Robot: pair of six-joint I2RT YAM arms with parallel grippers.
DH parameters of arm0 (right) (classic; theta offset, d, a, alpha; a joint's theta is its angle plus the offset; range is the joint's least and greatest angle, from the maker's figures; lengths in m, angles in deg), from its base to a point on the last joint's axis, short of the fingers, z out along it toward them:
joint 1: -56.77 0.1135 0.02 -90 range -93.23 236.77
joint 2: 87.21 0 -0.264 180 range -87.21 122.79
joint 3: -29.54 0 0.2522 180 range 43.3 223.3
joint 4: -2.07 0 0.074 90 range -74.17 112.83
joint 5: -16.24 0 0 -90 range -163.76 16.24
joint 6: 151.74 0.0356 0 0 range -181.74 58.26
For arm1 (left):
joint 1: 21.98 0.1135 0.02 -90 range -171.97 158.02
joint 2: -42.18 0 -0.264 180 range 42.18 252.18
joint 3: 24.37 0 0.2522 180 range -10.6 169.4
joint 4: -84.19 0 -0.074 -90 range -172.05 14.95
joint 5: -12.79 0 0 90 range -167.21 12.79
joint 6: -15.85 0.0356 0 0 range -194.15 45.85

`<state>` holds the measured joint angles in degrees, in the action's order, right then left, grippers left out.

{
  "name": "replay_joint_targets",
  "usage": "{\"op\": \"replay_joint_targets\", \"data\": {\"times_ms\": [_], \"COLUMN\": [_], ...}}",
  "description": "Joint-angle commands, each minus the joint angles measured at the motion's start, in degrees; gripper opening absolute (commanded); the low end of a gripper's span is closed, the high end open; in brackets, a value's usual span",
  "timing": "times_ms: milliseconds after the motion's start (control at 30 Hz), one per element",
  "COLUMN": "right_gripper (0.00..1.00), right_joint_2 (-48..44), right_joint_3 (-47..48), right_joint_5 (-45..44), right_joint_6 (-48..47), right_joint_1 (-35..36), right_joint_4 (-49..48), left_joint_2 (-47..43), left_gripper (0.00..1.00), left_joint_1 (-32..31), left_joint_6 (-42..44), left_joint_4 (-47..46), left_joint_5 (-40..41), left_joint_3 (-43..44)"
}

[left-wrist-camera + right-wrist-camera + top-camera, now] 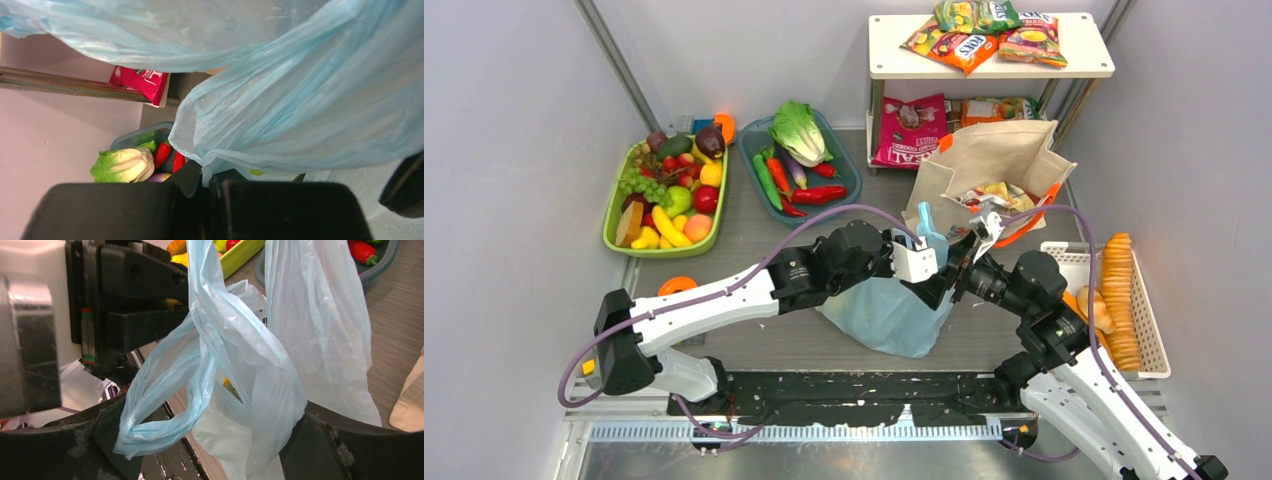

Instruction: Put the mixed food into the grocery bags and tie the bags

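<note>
The light-blue plastic bag (889,315) sits between my two arms, its handle (926,225) pulled upward. My left gripper (936,272) is shut on a fold of the bag's plastic (214,179); the right wrist view shows it (145,300) clamping the twisted handle (210,315). My right gripper (210,440) is open, its fingers (75,445) wide apart with a handle loop (165,405) hanging between them. The beige canvas tote (994,160) stands behind with snack packets (999,195) inside. The pale-green cabbage (799,130) lies in a tray and also shows in the left wrist view (122,165).
A green tray of toy fruit (612,215) sits at the far left and a grey-green tray (849,165) with peppers beside it. A white shelf (884,45) holds snack packets, with a pink packet (909,125) under it. A white mesh basket (1149,345) with bread is at the right.
</note>
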<state>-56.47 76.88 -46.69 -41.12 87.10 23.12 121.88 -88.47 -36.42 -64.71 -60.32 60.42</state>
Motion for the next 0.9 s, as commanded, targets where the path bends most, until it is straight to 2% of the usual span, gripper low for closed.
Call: {"op": "replay_joint_targets", "data": {"times_ms": [0, 67, 200, 267, 300, 333, 367, 400, 467, 533, 667, 767, 867], "right_gripper": [0.88, 0.87, 0.78, 0.65, 0.54, 0.5, 0.39, 0.35, 0.14, 0.06, 0.05, 0.05, 0.05], "right_joint_2": [-0.1, -0.1, -0.2, -0.2, -0.3, -0.4, -0.5, -0.7, -1.0, -1.0, -0.7, -0.7, -0.8], "right_joint_3": [1.8, 1.8, 1.8, 1.8, 1.7, 1.6, 1.5, 1.5, 1.4, 1.5, 1.9, 2.3, 2.8], "right_joint_5": [-2.3, -3.1, -5.8, -6.9, -7.2, -7.8, -8.0, -8.5, -9.0, -9.3, -8.8, -8.8, -9.0], "right_joint_6": [3.1, 3.6, 4.4, 4.8, 5.0, 5.1, 5.3, 5.4, 5.5, 5.4, 4.3, 3.4, 1.6], "right_joint_1": [0.3, 0.2, 0.3, 0.2, 0.2, 0.2, 0.2, 0.2, 0.2, 0.3, 0.3, 0.3, 0.3], "right_joint_4": [-5.8, -6.4, -6.6, -6.8, -6.8, -6.9, -6.9, -6.9, -6.8, -6.3, -5.6, -4.3, -2.7], "left_joint_2": [0.2, 0.2, 0.1, -0.1, -0.3, -0.4, -0.6, -0.8, -1.2, -1.6, -2.9, -4.2, -6.7], "left_gripper": [0.0, 0.0, 0.0, 0.0, 0.0, 0.0, 0.0, 0.0, 0.0, 0.0, 0.0, 0.15, 0.34], "left_joint_1": [-0.5, -0.5, -0.5, -0.5, -0.5, -0.5, -0.5, -0.5, -0.5, -0.5, -0.5, -0.5, -0.5], "left_joint_6": [-0.3, -0.1, -0.1, -0.1, -0.2, -0.1, 0.0, 0.0, 0.1, 0.0, -0.6, -1.1, -3.1], "left_joint_4": [-1.5, -1.7, -1.9, -2.2, -2.3, -2.5, -2.7, -2.9, -3.4, -4.2, -5.5, -6.8, -9.1], "left_joint_5": [0.6, 0.8, 0.8, 0.8, 0.7, 0.7, 0.6, 0.5, 0.1, -0.5, -1.7, -1.7, -1.3], "left_joint_3": [2.7, 2.5, 2.3, 1.9, 1.9, 1.8, 1.5, 1.2, 0.6, 0.1, -1.0, -2.8, -5.2]}}
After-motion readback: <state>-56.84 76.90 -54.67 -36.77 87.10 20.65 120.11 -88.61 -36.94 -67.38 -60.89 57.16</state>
